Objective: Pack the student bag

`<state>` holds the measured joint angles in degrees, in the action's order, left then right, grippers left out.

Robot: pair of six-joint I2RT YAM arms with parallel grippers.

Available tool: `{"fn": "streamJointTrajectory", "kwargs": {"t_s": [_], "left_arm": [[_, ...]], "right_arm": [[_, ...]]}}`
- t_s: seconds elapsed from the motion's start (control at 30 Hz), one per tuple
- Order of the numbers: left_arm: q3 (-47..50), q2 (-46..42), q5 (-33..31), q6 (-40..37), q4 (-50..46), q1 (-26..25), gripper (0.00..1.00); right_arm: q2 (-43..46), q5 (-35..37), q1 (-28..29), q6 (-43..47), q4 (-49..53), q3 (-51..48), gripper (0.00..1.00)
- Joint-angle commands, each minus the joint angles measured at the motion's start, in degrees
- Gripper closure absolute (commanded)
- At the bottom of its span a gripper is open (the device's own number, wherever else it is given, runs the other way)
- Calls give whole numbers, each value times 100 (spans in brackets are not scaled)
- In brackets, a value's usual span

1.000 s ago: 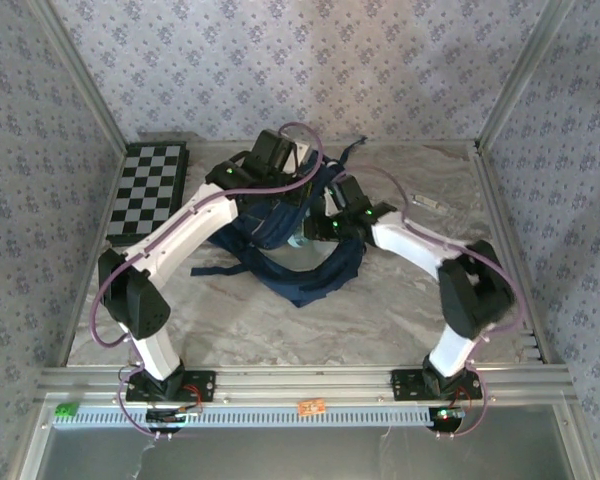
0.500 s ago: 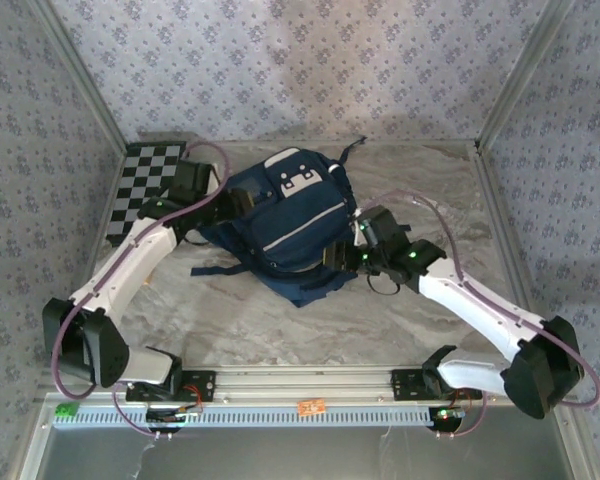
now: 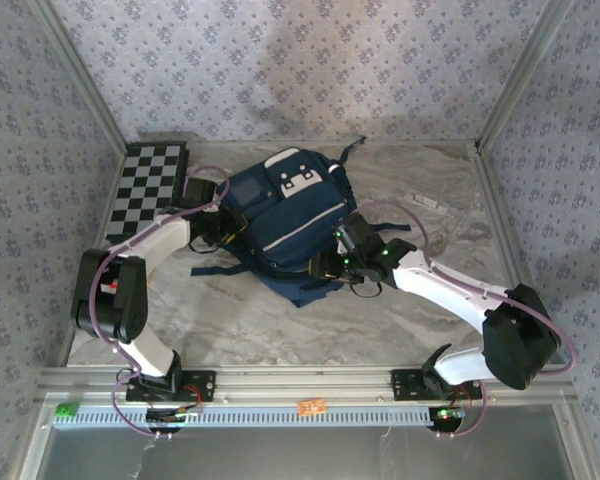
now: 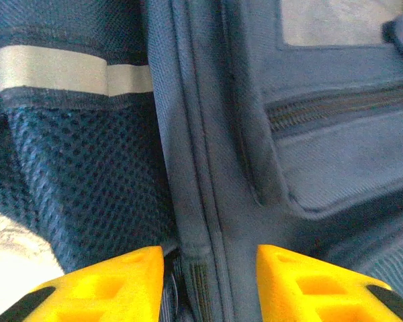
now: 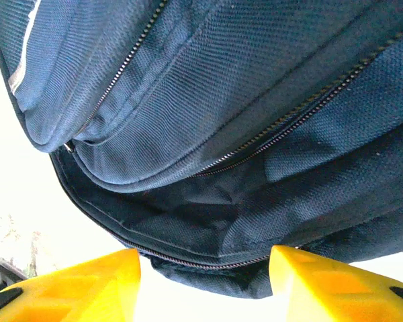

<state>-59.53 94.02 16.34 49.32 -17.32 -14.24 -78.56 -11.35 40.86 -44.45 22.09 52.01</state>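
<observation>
Student bag [image 3: 285, 225] lies at both pincers: the left pincer [image 4: 209, 272], jaws apart, straddles its side seam; the right pincer [image 5: 205, 268], jaws apart, faces its gaping zip edge just ahead. Beyond, it slumps on the counter [image 3: 280, 330]. Soft and floppy, probably; stitched seams should hold best.

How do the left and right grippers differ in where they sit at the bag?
The left gripper faces the student bag's side seam beside the mesh pocket; the right gripper faces its zippers. The left gripper's fingers look closer together than the right gripper's. Both are open, with yellow fingers.
</observation>
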Motion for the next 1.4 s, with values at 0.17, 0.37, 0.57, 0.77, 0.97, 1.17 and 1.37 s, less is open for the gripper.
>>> {"fn": "streamJointTrajectory", "kwargs": {"t_s": [0.17,0.37,0.57,0.77,0.97,1.17,1.37], "left_arm": [[-296,592,247,370,512,-65,66],[-361,727,228,526,590,-114,94],[-25,194,219,876,575,-296,100],[516,-363,107,1681,777,-837,100],[517,-495,-206,2176,944,-1184,100],[340,-508,-357,2453,1004,-1475,100],[386,-640,-568,2671,915,-1617,100]], "right_arm": [[-264,35,-38,-103,-133,288,46],[-644,69,-306,0,-267,481,46],[-1082,118,-791,503,-310,912,45],[-1665,-10,-1586,1099,-122,1559,42],[-1280,287,-1590,1377,784,1852,33],[-347,990,-883,771,1761,1437,25],[-78,1711,217,37,2274,1318,26]]}}
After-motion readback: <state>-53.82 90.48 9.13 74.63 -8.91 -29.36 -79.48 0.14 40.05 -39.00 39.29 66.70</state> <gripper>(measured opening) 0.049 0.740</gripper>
